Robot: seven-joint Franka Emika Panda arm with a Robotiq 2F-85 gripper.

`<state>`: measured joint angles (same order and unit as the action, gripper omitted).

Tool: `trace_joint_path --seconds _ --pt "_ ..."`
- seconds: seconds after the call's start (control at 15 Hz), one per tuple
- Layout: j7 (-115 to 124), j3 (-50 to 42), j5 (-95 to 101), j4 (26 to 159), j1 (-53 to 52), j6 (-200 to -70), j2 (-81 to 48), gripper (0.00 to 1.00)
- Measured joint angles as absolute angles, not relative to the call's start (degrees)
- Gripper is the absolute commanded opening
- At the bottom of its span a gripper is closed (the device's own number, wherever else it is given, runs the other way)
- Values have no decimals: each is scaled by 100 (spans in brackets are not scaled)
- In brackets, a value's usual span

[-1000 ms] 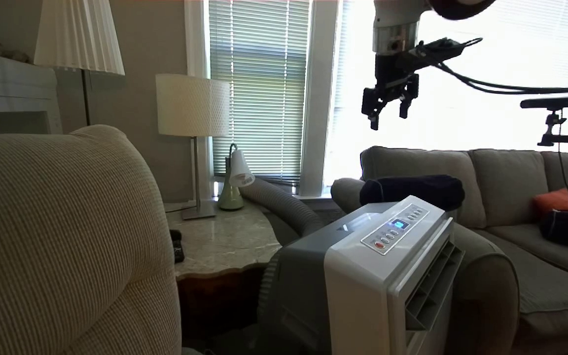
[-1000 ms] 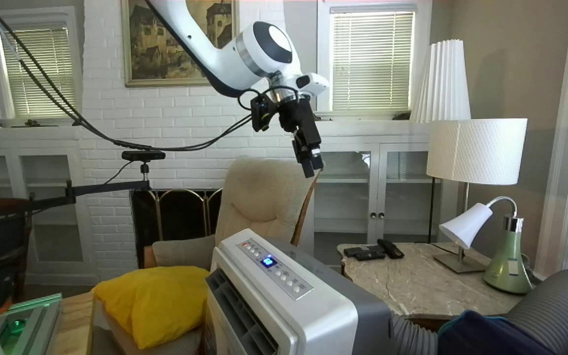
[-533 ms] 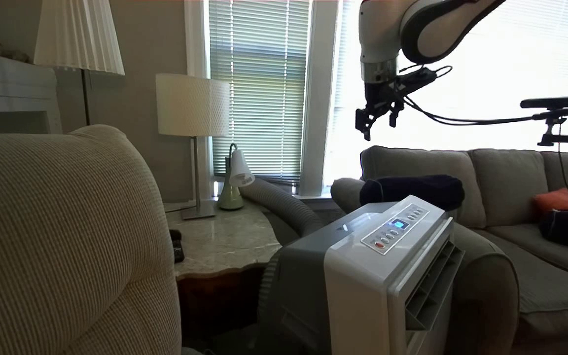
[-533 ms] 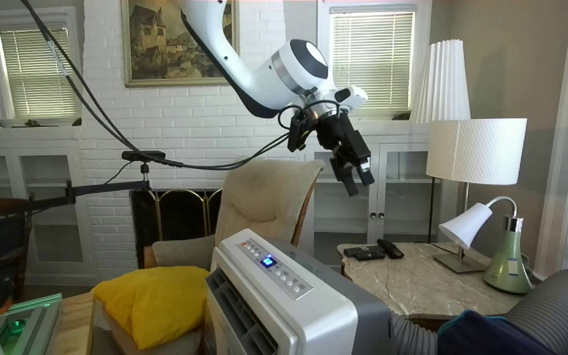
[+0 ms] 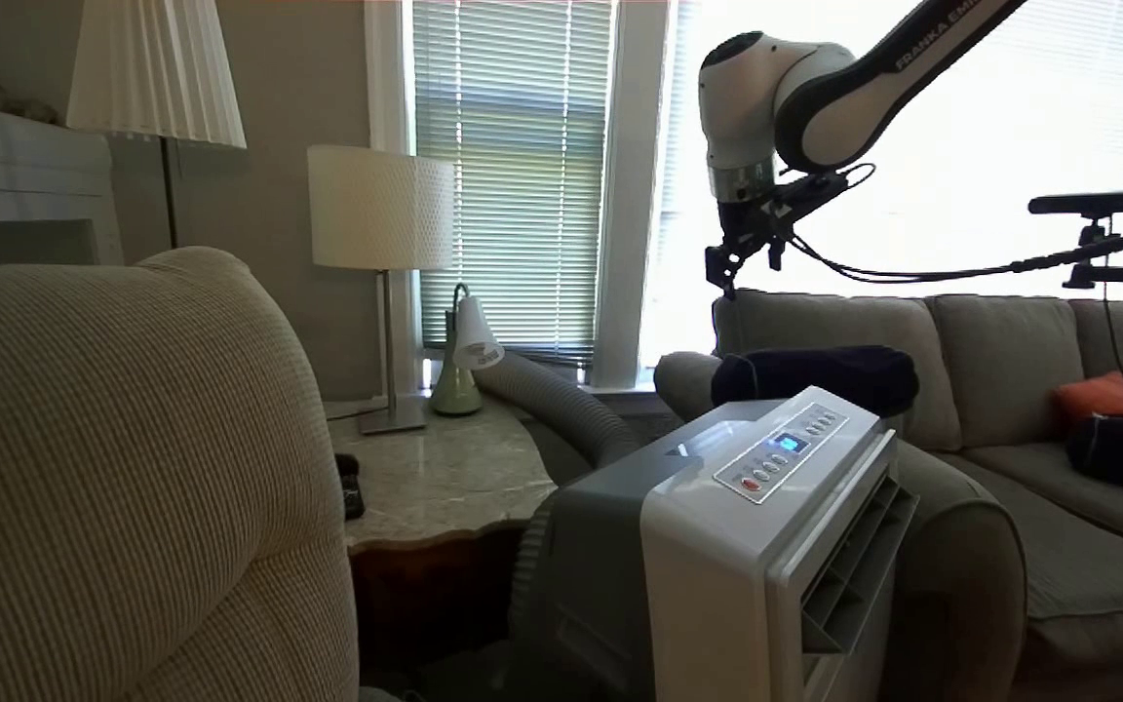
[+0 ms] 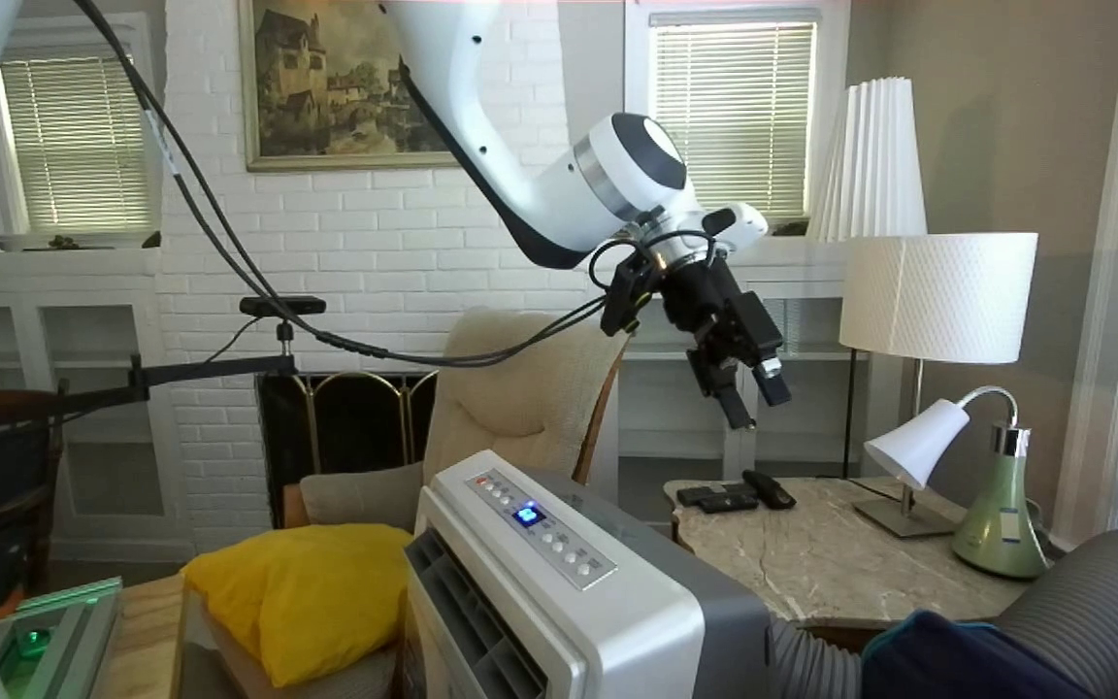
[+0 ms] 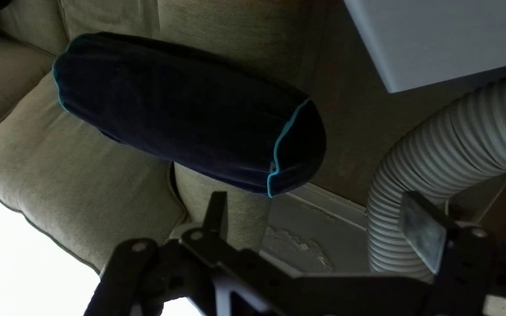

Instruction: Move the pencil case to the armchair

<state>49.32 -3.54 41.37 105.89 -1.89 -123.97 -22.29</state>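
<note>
Gripper (image 6: 759,406): wide and holding nothing; over the last second we see it come lower, so we judge the approach under way.
Pencil case (image 7: 182,114): unmoved and untouched below it; no grasp made yet.
Sofa (image 5: 1000,370): bears the pouch across one armrest, an end past its outer edge.
Armchair (image 6: 510,408): a yellow cushion (image 6: 297,602) lies on the seat; we expect it may hinder placing.

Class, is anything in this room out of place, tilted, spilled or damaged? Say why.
The pencil case lies crosswise over the sofa's arm, an odd perch, since a rounded top seems a poor resting place. I see nothing spilled or broken.
</note>
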Motion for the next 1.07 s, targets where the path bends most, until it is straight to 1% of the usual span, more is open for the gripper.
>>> trace_joint_path --seconds 0.4,0.73,1.07 --pt "4791 -376 4084 10568 -219 -12394 -2257 100" --pt "4279 -564 4034 10355 -51 -12457 -2650 100" --pt "3811 -727 3614 9986 225 -13081 -3205 100"
